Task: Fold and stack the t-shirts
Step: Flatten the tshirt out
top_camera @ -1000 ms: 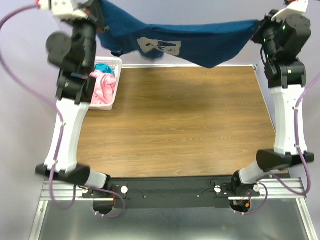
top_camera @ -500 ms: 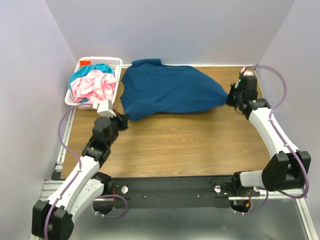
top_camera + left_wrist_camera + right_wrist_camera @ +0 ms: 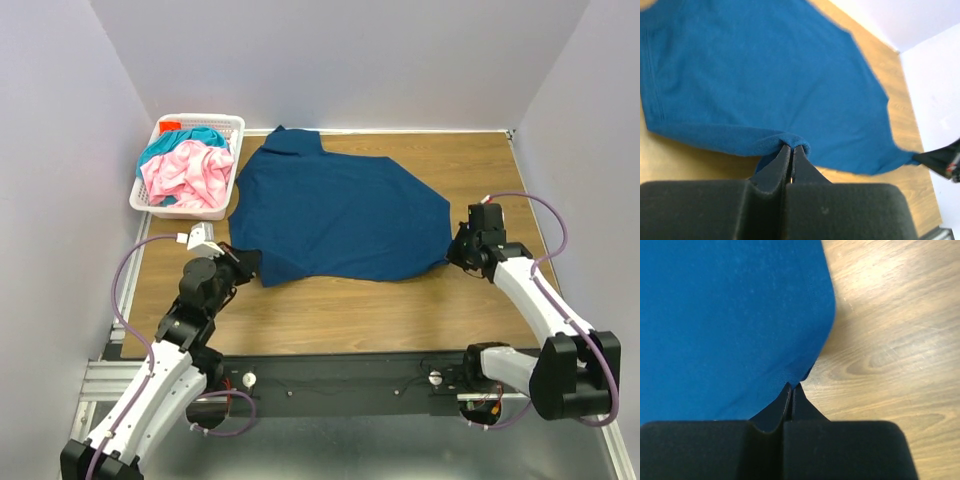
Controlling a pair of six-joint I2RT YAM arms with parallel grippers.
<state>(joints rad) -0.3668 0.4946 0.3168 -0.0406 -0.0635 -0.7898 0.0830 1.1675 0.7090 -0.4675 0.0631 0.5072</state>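
top external view: dark blue t-shirt (image 3: 335, 215) is spread out with its far part on the tabletop (image 3: 400, 300), near edge still held up by both grippers.
left jaws: clamped on its near-left hem.
right jaws: clamped on its right corner.
basket (image 3: 215, 125): set far left, just beside the shirt; pink tee (image 3: 185, 175) and teal tee (image 3: 185, 138) are heaped inside.
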